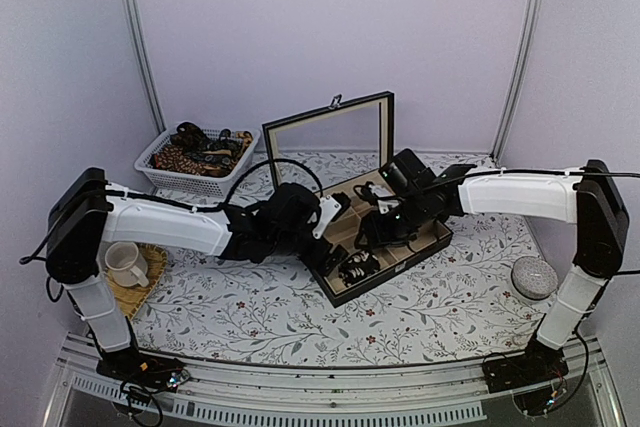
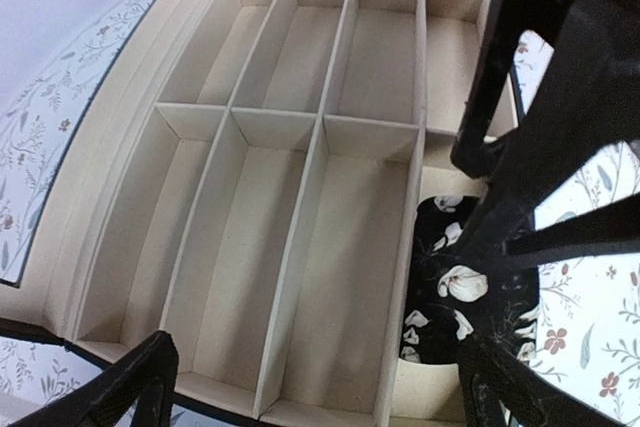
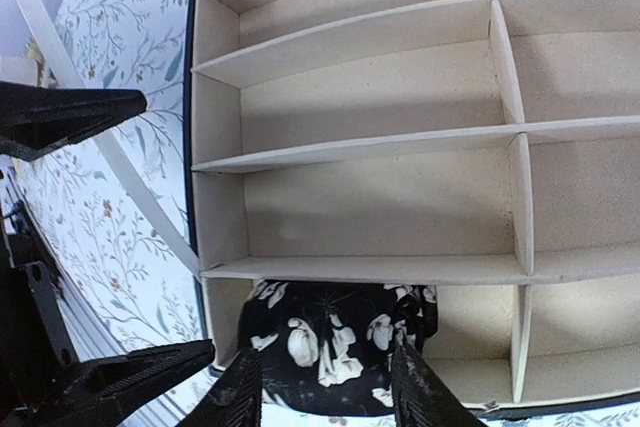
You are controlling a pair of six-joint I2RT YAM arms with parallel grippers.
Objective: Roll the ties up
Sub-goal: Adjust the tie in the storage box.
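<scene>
Black fabric scattered with white flower prints, the rolled tie [image 3: 320,337] sat as a loose, soft bundle in an end compartment at the near corner of the box [image 1: 432,239]. My right gripper [image 3: 325,367] hung directly over it. Its two dark fingers were parted to either side of the roll and not squeezed on it, though I could not tell whether the tips brushed the cloth. My left gripper [image 2: 310,387] stood just beside it at the box's edge with its jaws spread wide and nothing between them.

Pale, matte card dividers [image 3: 360,142] cut the box into long rectangular cells, and their surfaces looked slightly fibrous. The outer walls were black, and the framed lid [image 1: 330,132] stood upright at the back.

My left wrist view showed the right gripper [image 2: 520,147] reaching down onto the flower print, with the tie [image 2: 455,287] partly hidden behind it. Only the overhead view showed the tie [image 1: 358,267] as a small dark lump, and the rest of the table. A white latticed basket [image 1: 165,179] at the back left held more ties [image 1: 195,155] in brown and black patterns. A pale cup [image 1: 125,265] sat on a woven mat [image 1: 150,277] at the left, and a round speckled grey disc [image 1: 533,277] lay at the right. All of it rested on a tablecloth [image 1: 270,312] printed with leafy sprigs.
</scene>
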